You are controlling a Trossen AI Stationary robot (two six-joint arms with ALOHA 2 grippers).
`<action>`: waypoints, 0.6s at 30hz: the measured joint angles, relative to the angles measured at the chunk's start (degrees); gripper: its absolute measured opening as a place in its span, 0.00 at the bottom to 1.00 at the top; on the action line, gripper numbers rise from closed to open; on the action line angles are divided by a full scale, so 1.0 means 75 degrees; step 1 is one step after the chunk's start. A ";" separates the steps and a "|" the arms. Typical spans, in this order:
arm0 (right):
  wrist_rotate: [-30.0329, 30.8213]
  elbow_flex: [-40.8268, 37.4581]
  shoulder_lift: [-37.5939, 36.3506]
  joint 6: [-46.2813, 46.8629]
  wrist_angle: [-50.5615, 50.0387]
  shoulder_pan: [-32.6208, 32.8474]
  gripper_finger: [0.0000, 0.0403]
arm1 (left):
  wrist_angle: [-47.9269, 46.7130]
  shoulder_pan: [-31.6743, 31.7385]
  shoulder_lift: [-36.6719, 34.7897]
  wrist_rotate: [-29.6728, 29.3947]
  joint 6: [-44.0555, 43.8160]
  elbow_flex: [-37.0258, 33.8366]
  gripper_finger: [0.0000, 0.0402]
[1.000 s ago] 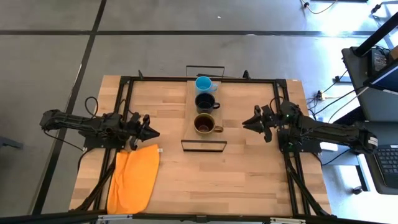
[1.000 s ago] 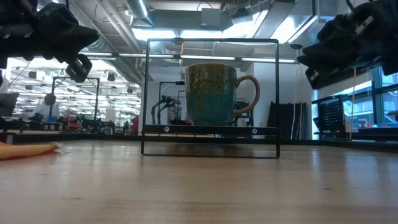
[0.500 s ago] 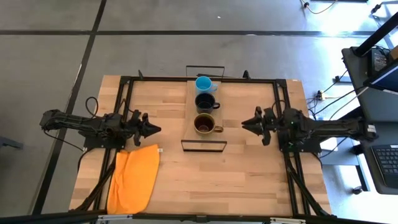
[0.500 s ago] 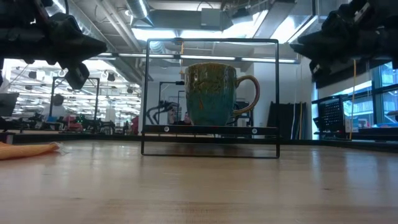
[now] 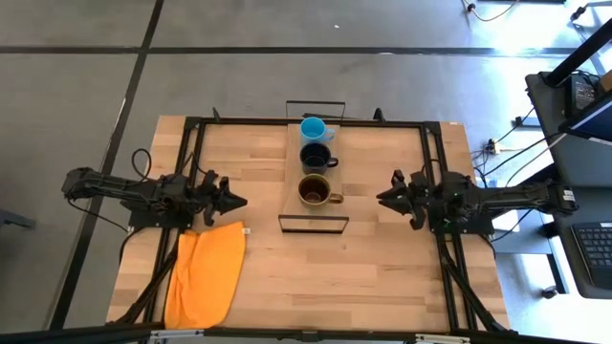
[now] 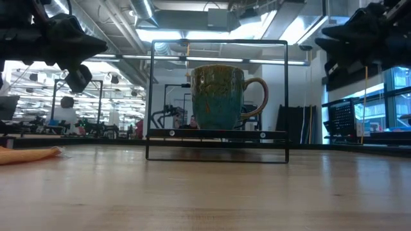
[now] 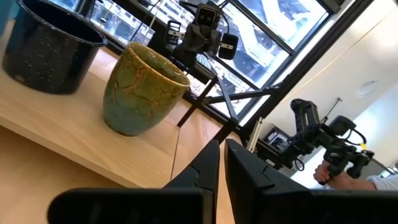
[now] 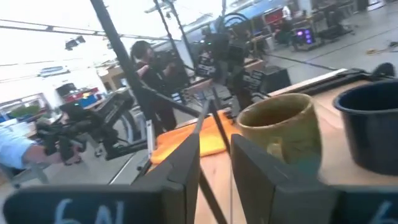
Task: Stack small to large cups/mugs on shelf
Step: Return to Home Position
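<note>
Three cups stand upright in a row on the shelf (image 5: 298,210), a narrow light-wood plank with black wire end frames. The light-blue cup (image 5: 313,129) is at the far end, the black cup (image 5: 316,158) in the middle, and the olive-yellow cup (image 5: 314,190) (image 6: 218,96) at the near end. My left gripper (image 5: 241,201) (image 7: 222,158) hovers left of the shelf, shut, pointing at the olive cup (image 7: 143,90). My right gripper (image 5: 381,198) (image 8: 214,155) hovers right of the shelf, narrowly open, facing the olive cup (image 8: 280,134). Neither gripper holds anything.
An orange cloth (image 5: 206,272) (image 6: 29,154) lies on the tabletop near the near-left corner. Bare tabletop (image 5: 363,277) stretches between the shelf and the near edge. Black frame rails (image 5: 191,153) run along the table's sides. A person's sleeve (image 8: 18,155) shows in the room beyond.
My right gripper has risen a little beside the shelf. The cups and the shelf have stayed put.
</note>
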 joint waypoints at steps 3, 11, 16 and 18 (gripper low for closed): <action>-0.0273 0.0032 -0.0119 -0.0002 -0.0077 0.0000 0.23 | -0.0001 -0.0074 0.0000 -0.0006 0.0000 0.0000 0.05; -0.0307 0.0030 -0.0965 -0.0167 -0.0959 -0.0397 0.23 | 0.0001 -0.0111 0.0000 0.0004 -0.0190 0.0000 0.05; -0.0342 0.0038 -0.1947 -0.0141 -0.1399 -0.0864 0.23 | 0.0001 -0.0108 0.0000 0.0004 -0.0198 0.0000 0.05; -0.0677 0.0035 -0.2296 -0.0018 -0.1613 -0.0968 0.23 | 0.0001 -0.0108 0.0000 0.0007 -0.0177 0.0000 0.05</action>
